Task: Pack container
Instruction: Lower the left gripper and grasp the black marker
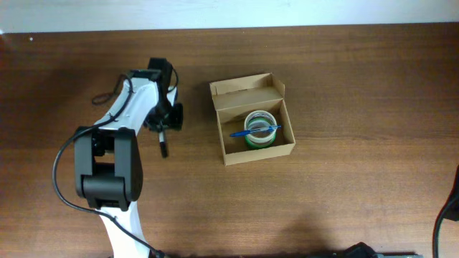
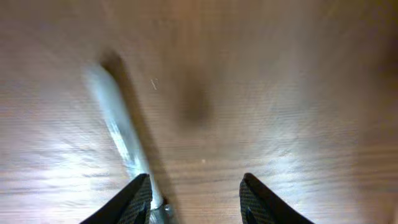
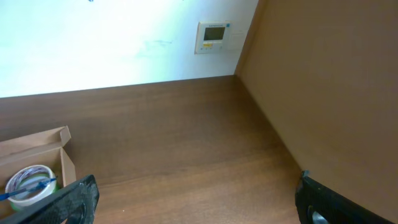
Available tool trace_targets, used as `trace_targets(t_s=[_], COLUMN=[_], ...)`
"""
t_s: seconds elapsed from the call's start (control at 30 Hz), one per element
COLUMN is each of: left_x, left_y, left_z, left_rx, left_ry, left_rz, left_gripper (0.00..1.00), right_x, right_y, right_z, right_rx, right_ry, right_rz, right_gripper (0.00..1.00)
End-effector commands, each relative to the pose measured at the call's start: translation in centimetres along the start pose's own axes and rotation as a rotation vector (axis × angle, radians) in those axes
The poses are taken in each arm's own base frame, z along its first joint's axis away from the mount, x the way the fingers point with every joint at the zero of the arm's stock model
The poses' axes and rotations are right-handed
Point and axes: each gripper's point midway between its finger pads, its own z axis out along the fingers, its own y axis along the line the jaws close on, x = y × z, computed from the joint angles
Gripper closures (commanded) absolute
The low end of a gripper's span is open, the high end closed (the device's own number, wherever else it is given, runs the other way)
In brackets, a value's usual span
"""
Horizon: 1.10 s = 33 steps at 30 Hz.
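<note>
Spread apart and pinching nothing at the left claw (image 2: 198, 198), low over the table (image 1: 344, 86). Just ahead of it, hard by the inner edge of one finger (image 2: 138, 198) and slanting away to that side, a pale pen (image 2: 118, 134), blurred, its long axis skewed to the line between the fingers rather than squarely across it. Off to the side of that claw, well apart across open wood, the box (image 1: 259, 153), flap lid (image 1: 247, 84) thrown back on its far side, holding a tape roll (image 1: 262, 141) with a blue pen (image 1: 247, 132) laid over it. Spread wide too at the right claw (image 3: 199, 208), pinching nothing, with the box off toward one finger's side and partly cut off in that view. Much nearer the loose pen on the left, so probably a job for that arm: turn the wrist to square the fingers across the shaft, close, lift, carry sideways. Open room all the way; no table edge close. Mind the box's near wall on the drop, and the little space left beside the roll.
</note>
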Motion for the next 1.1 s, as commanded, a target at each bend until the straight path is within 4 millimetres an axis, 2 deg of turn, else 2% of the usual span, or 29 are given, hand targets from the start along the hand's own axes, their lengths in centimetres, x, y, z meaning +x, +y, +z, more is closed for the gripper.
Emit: trace_targets(t_s=[0.0,0.13,0.37,0.57,0.83,1.07], left_x=[-1.9,-2.3,-2.2,-1.7,0.0,0.9], left_y=[1.1,2.1,2.1,2.2,2.4,2.5], left_z=[-1.3,-1.2,-0.5,0.8,3.2,4.2], left_rx=[-0.05,-0.076,-0.072,-0.07,-0.08,-0.087], left_ry=[-0.059,-0.073,-0.072,-0.071,-0.039,-0.016], left_rz=[-0.062,-0.161,-0.319,-0.399,-0.397,-0.338], left_gripper=[0.55,0.55,0.55,0.54,0.54,0.55], right_x=[0.0,0.0,0.0,0.0,0.0,0.0], right_y=[-0.2,-0.2,-0.2,-0.2,-0.2,-0.2], right_z=[-0.2,-0.2,-0.2,-0.2,-0.2,-0.2], right_rx=[-0.001,0.0,0.003,0.003,0.003,0.003], right_ry=[-0.003,-0.003,-0.004,-0.004,-0.004,-0.004], right_rz=[0.004,0.004,0.004,0.0,-0.004,-0.004], right_gripper=[0.01,0.01,0.01,0.01,0.01,0.01])
